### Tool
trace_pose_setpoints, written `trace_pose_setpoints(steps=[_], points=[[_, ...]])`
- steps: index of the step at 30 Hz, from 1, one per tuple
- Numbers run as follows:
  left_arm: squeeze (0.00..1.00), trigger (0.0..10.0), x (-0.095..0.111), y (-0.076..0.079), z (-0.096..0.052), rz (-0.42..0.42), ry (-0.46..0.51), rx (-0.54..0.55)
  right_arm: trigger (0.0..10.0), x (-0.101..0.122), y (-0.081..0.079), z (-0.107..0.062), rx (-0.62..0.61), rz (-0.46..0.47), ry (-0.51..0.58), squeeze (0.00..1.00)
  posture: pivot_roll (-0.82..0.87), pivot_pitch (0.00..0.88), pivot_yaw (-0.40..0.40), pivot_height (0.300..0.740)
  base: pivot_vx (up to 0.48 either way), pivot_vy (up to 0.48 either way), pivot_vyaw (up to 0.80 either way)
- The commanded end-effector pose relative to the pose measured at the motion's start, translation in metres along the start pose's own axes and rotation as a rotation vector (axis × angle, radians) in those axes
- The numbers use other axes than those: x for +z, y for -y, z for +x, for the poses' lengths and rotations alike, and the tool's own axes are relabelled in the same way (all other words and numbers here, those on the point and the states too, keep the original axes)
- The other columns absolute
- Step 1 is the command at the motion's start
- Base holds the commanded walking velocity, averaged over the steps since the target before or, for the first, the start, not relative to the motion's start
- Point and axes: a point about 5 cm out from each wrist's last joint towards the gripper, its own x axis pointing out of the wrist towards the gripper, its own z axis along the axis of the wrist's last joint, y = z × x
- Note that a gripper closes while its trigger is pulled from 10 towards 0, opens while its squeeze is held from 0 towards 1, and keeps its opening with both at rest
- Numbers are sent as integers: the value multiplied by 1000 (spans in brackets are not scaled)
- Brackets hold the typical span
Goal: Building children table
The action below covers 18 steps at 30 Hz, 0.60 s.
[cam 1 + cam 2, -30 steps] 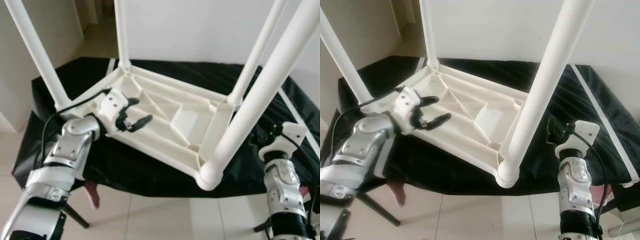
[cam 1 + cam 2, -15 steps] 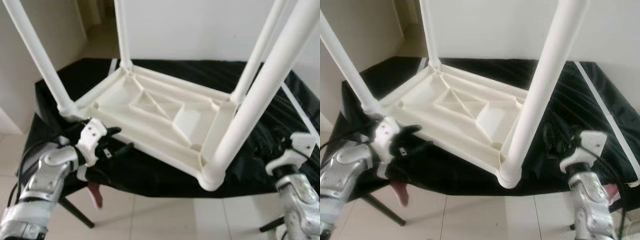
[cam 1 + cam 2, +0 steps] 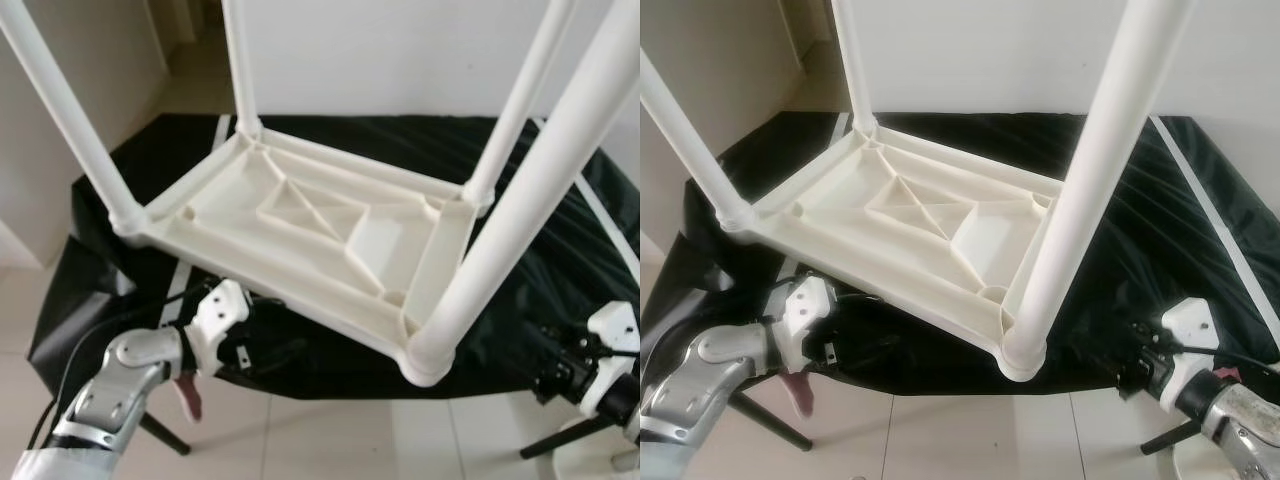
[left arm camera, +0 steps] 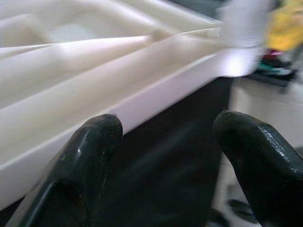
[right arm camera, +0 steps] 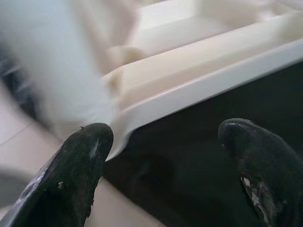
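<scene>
The left gripper [image 4: 165, 156] reaches low toward the upturned table's [image 3: 300, 215] rim, fingers spread. The right gripper [image 5: 165, 156] hangs low too, fingers apart, empty.

Upturned children's table [image 3: 330, 225] lies on a draped work surface [image 3: 520, 190], legs up, between two grippers.
The left gripper [image 3: 262, 345] sits low before the tabletop's near left edge, fingers [image 4: 90, 156] parted just under its rim; the right gripper [image 3: 1130, 375] hangs low, right of the nearest leg [image 3: 520, 200].

Silver segmented arms, white wrist housings, black cable along left arm [image 3: 120, 385]; black rounded fingers [image 4: 90, 156], right's seemingly scuffed.
</scene>
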Motion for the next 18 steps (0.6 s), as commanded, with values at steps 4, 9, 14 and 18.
trace_pose_setpoints(steps=[4, 9, 14, 18], points=[[0, 10000, 8, 14, 11, -16, 28, -54, 10000, 9, -14, 11, 147, 13, 11, 0, -55, 58, -2, 740, 0, 0, 0], [0, 10000, 18, 19, 18, -19, 68, -47, 10000, 14, -18, 25, 231, 17, 26, 0, -41, 54, -8, 740, 0, 0, 0], [0, 10000, 25, 25, 25, -17, 91, -49, 10000, 19, -18, 46, 261, -1, 63, 0, -28, 49, -18, 740, 0, 0, 0], [0, 10000, 27, 25, 27, -18, 100, -42, 10000, 20, -18, 59, 250, -3, 85, 0, -21, 51, -24, 740, 0, 0, 0]])
